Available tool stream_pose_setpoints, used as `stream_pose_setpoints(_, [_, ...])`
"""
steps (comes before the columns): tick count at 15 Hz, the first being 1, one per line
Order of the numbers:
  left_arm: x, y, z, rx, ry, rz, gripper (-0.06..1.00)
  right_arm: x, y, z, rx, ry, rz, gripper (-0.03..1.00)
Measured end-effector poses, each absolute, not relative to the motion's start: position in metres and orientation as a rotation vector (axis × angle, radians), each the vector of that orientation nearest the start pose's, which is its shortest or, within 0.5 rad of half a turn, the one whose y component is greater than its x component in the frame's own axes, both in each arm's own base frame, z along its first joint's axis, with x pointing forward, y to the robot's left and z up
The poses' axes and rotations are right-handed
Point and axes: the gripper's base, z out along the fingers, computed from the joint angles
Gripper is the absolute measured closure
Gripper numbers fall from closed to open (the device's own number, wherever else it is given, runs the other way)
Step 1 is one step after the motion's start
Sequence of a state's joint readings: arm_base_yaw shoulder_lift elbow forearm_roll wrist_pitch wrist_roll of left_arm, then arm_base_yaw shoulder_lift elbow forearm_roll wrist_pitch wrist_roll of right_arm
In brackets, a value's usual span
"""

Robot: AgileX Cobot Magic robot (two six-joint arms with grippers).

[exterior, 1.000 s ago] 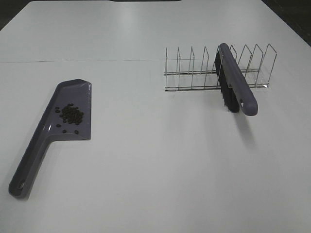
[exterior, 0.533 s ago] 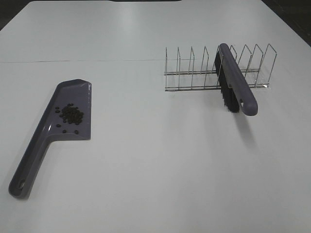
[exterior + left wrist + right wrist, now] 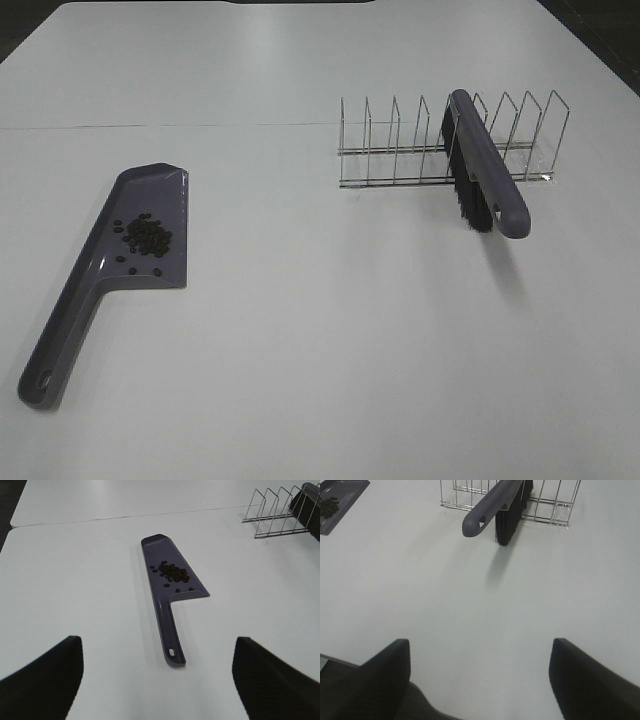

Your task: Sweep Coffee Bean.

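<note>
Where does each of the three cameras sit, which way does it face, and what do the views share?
Exterior high: mounted above, looking down the white table at dustpan, coffee beans, wire rack and brush; no robot parts visible.
Left wrist: low behind the open left gripper, facing the dustpan; both fingers show.
Right wrist: behind the open right gripper, facing the brush; both fingers show.
Shared: every view shows dustpan, beans, rack and brush.
</note>
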State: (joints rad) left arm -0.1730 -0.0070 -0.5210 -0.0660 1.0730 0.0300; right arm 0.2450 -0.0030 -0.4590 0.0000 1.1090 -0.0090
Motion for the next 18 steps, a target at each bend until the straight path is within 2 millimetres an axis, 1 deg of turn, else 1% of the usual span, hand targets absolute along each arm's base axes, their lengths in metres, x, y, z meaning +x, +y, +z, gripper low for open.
stream_pose_setpoints(7, [-0.0099,-0.0037,0.2822,0.210,2.020,-0.170,0.19,-0.0030,-0.0007,0.2620,-0.270,2.117,0.139,0.29])
stream_pose_setpoints(9, [-0.0098,-0.0040,0.2822,0.185,2.022,-0.154,0.19,-0.0030,-0.0007,0.2620,-0.264,2.117,0.135,0.29])
stream_pose_setpoints(10, [-0.0096,-0.0043,0.2822,0.152,2.024,-0.134,0.19,-0.0030,-0.0006,0.2620,-0.236,2.120,0.120,0.29])
stream_pose_setpoints(13, [-0.0092,-0.0052,0.2822,0.051,2.027,-0.071,0.19,-0.0031,-0.0002,0.2620,-0.064,2.130,0.025,0.29])
stream_pose_setpoints(16, [-0.0092,-0.0052,0.2822,0.048,2.027,-0.070,0.19,-0.0031,0.0001,0.2620,0.030,2.131,-0.027,0.29])
stream_pose_setpoints(18, [-0.0092,-0.0052,0.2822,0.048,2.027,-0.070,0.19,-0.0031,0.0001,0.2620,0.037,2.130,-0.031,0.29])
